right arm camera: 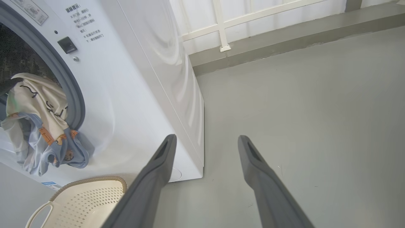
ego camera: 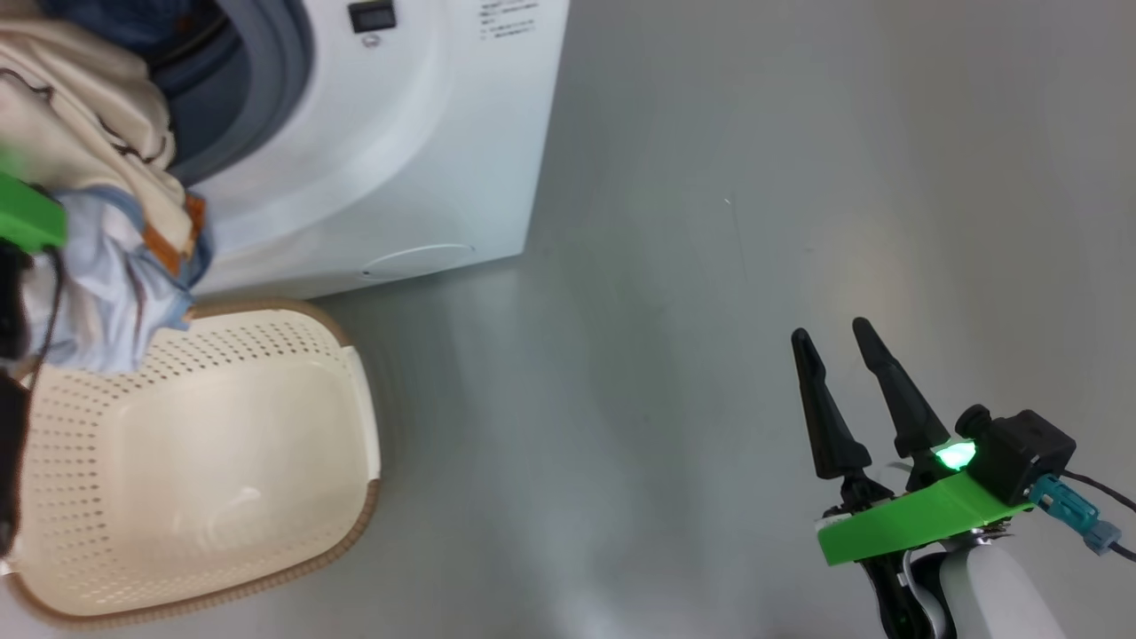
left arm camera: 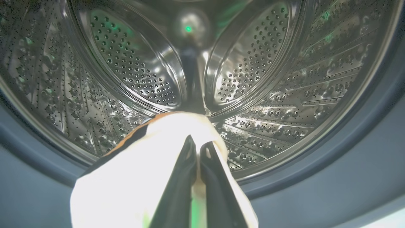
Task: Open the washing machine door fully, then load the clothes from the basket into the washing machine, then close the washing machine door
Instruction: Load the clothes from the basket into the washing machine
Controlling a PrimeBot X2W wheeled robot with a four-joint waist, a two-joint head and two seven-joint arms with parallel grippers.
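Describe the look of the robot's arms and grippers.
The right gripper has two long black tapered fingers on a bright green bracket, beside a black camera block with a glowing green light and a teal plug with dark cable. Its forearm is white. The left gripper has matching dark fingers.

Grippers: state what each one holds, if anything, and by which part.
The left gripper pinches the clothes by a bunched fold of cream fabric. The right gripper is open, holding nothing.

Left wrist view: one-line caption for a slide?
Left gripper shut on the clothes, poised before the open washing machine.
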